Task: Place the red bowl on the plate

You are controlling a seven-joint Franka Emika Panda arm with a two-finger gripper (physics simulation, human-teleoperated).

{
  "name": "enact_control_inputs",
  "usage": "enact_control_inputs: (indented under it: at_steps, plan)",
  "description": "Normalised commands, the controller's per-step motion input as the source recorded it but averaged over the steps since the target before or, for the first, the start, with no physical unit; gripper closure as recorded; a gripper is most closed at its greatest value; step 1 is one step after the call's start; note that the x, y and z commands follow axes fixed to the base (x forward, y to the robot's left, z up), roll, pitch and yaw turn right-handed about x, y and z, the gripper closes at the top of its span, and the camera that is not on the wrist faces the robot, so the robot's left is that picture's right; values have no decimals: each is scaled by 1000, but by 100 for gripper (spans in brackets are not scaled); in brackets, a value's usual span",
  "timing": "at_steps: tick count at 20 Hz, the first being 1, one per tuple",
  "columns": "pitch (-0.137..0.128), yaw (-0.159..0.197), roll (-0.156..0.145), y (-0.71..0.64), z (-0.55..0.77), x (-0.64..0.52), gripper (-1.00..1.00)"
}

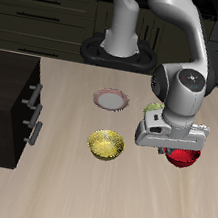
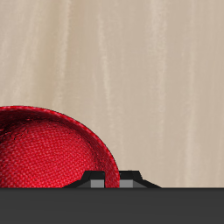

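The red bowl [image 1: 182, 159] shows just under my gripper [image 1: 180, 151], nearer the table's front edge than the plate. In the wrist view the red bowl [image 2: 44, 153] fills much of the frame, and its rim runs right up to my gripper [image 2: 112, 177], whose jaws stand close together on that rim. The fingertips themselves are mostly hidden. I cannot tell whether the bowl rests on the table or hangs just above it. The plate [image 1: 111, 99], with a pinkish-red rim and a pale centre, lies farther back with nothing on it.
A yellow bowl [image 1: 106, 144] sits in front of the plate. A green bowl [image 1: 153, 108] peeks out behind the gripper's body. A dark cabinet [image 1: 7, 108] with drawer handles stands at the table's side. The robot's base [image 1: 120, 47] is at the back.
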Motion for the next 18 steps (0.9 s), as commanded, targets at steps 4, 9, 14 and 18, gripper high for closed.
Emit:
enact_control_inputs:
  at_steps: [4, 9, 14, 18]
  plan:
    - [-24, 3, 7, -20, 71, -35, 100]
    - [-24, 13, 8, 2, 142, -31, 100]
    - [-19, 11, -17, -70, 203, 13, 100]
    - [-58, 23, -4, -93, 272, -62, 100]
